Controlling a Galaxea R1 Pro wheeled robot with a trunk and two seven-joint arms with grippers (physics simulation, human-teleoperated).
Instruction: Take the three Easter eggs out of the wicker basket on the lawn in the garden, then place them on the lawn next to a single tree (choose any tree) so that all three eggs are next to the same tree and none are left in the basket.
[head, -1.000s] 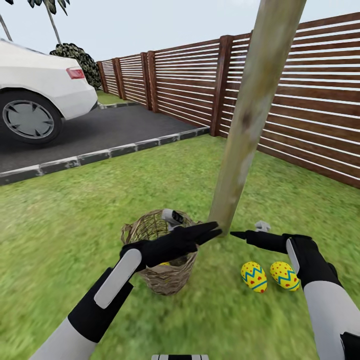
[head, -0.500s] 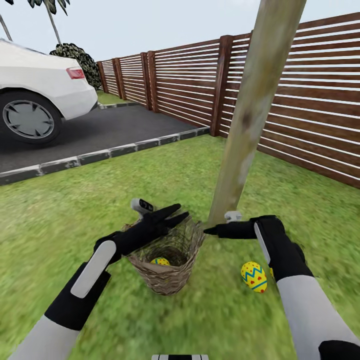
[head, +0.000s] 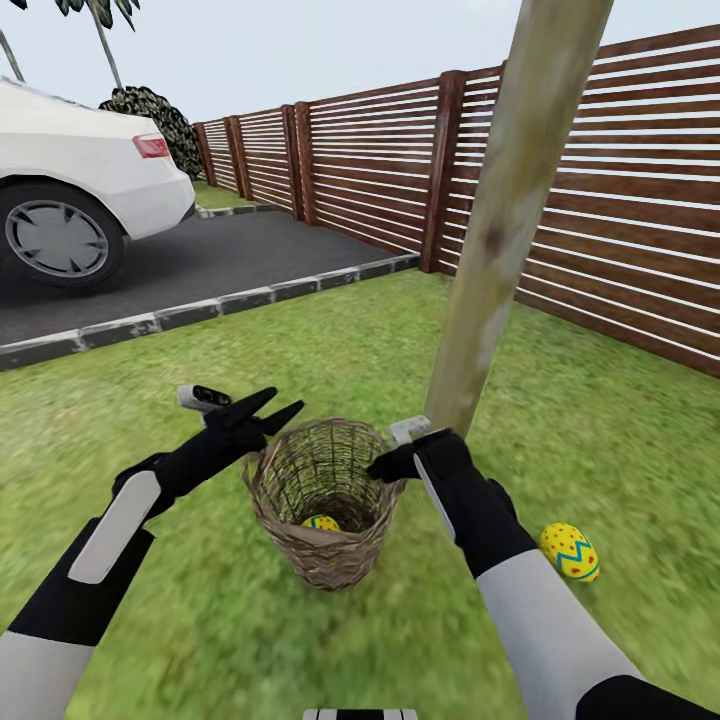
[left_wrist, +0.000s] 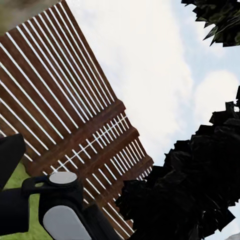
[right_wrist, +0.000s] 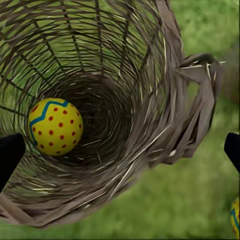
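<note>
Two arms are reaching over a wide green lawn (head: 150, 400) edged by a brown slatted fence (head: 380, 170), with a white car (head: 80, 190) sitting on the driveway. One pale tree (head: 500, 230) is leaning up just behind the wicker basket (head: 325, 500). The right tool (head: 385, 462) is hovering at the basket's rim, fingers spread wide. The left tool (head: 270, 408) is pointing away beside the basket, wide open. One yellow Easter egg (right_wrist: 54, 126) is lying inside the basket; another egg (head: 569, 551) is resting on the grass near the trunk.
</note>
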